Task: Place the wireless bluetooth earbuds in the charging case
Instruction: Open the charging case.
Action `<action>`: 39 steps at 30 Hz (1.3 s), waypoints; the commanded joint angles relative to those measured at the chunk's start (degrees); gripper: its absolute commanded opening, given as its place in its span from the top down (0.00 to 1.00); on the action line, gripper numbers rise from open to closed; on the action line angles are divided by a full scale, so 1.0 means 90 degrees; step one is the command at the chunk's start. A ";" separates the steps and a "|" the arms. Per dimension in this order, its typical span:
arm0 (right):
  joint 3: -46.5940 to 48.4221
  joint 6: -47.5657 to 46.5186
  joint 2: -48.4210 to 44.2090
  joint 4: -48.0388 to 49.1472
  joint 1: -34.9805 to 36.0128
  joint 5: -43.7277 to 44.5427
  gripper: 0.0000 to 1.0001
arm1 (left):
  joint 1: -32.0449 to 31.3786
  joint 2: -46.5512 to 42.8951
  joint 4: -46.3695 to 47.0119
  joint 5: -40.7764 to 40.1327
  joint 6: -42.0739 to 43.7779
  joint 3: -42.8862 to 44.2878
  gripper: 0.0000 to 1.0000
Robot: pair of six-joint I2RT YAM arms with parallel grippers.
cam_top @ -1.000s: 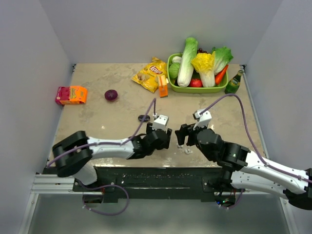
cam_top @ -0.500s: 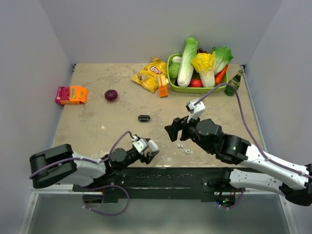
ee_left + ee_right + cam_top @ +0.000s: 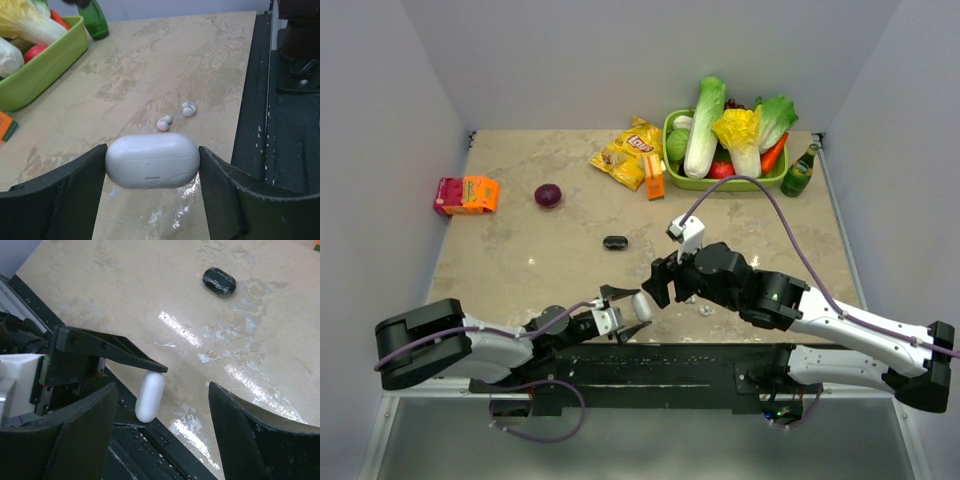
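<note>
While left hand [image 3: 152, 167] grips white case [image 3: 152, 159], right hand [image 3: 661, 285] hovers open

**Two arms meeting at the middle of the near edge**

The left arm [image 3: 470, 345] lies low along the near edge and stretches to the right. Its end effector [image 3: 628, 304] is clamped on the two ends of a white case [image 3: 152, 160], one jaw at each end. The right arm [image 3: 840, 320] reaches leftward from the near right corner. Its end effector [image 3: 658, 284] sits just right of and slightly farther than the left one, pointing toward it, with jaws spread wide and holding nothing.
</note>
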 commanded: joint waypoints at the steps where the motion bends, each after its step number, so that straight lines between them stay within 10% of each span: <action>1: -0.0179 0.0046 -0.0012 0.0327 -0.0003 -0.0481 0.24 | 0.0007 -0.0558 0.3694 0.0398 0.0334 0.0095 1.00; 39: -0.0619 0.0437 -0.0480 0.0307 -0.0003 0.0642 0.33 | -0.0003 -0.1341 0.2189 0.0252 0.0540 0.0339 1.00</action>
